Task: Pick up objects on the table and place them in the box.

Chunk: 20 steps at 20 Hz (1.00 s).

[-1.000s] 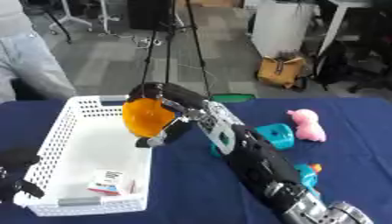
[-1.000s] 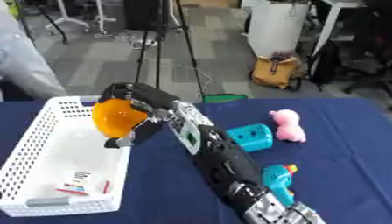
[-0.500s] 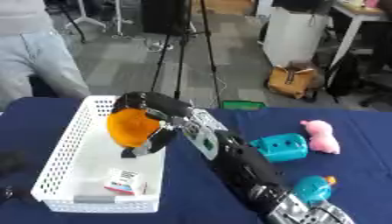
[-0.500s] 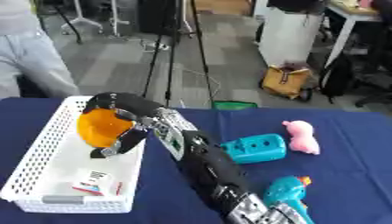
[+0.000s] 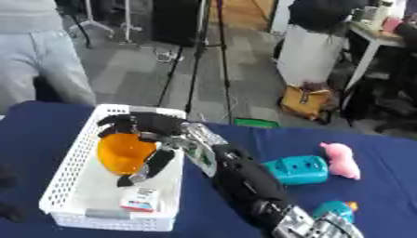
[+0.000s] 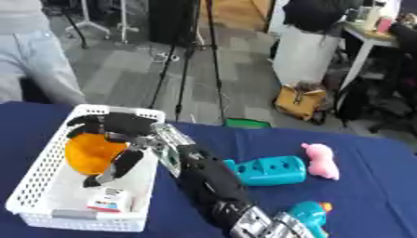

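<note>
White perforated plastic basket [image 5: 69, 160] (matt), blue cloth table cover [image 5: 383, 158].

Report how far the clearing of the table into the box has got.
Done: a small carton already lies in the white basket. In hand: the right hand holds an orange ball over the basket, not released. Left on the blue table: a teal block, a pink toy and a teal toy.

The right hand [image 5: 143, 135] hides part of the orange object [image 5: 122, 152] over the white basket [image 5: 77, 148]; the small box's [image 5: 139, 199] label is unreadable.
</note>
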{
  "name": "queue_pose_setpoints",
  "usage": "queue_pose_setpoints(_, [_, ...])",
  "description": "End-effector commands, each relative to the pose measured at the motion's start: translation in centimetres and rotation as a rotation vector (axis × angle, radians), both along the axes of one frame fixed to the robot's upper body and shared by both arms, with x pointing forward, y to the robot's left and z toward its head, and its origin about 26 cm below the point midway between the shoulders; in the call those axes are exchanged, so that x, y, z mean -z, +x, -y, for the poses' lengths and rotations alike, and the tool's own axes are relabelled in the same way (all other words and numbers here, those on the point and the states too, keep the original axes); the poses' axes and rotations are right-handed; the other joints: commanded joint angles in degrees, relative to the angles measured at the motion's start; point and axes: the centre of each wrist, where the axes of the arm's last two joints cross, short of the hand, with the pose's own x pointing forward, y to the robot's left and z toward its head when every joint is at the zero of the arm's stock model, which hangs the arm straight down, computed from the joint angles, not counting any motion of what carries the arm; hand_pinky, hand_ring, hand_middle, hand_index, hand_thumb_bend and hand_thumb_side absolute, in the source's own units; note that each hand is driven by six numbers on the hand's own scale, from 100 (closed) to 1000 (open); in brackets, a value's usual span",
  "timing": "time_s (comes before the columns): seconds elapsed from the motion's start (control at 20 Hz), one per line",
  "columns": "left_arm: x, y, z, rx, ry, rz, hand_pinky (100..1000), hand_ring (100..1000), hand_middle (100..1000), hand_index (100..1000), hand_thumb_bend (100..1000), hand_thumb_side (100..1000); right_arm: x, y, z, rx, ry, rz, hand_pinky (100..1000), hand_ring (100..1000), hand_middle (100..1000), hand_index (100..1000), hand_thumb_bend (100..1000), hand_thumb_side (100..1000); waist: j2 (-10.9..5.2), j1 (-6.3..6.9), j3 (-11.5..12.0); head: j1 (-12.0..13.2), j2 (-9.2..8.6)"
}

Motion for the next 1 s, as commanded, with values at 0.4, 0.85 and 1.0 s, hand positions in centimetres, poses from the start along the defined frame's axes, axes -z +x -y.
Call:
queue_pose_setpoints(0.4, [-0.8,0.0,0.0,0.007,-0.006,0.025,518,807,782,788,334,963,-0.4,0.3,1.4,0.059,0.013,0.021,979,926,1000,977,698,631,-0.61,0.89,-1.36,-0.24,-0.65])
queue_pose_setpoints(0.85, [-0.7,0.0,0.0,0.008,-0.004,0.024,517,807,782,788,333,963,-1.0,0.2,1.4,0.082,0.114,0.041,1000,928,1000,1000,384,862,-0.74,0.85,-1.91,-0.39,-0.76])
queue_pose_setpoints(1.0, [-0.7,0.0,0.0,0.006,-0.003,0.023,516,807,779,787,332,963,-1.5,0.1,1.4,0.080,0.154,0.057,947,879,1000,985,400,815,-0.70,0.91,-2.72,0.00,-0.72])
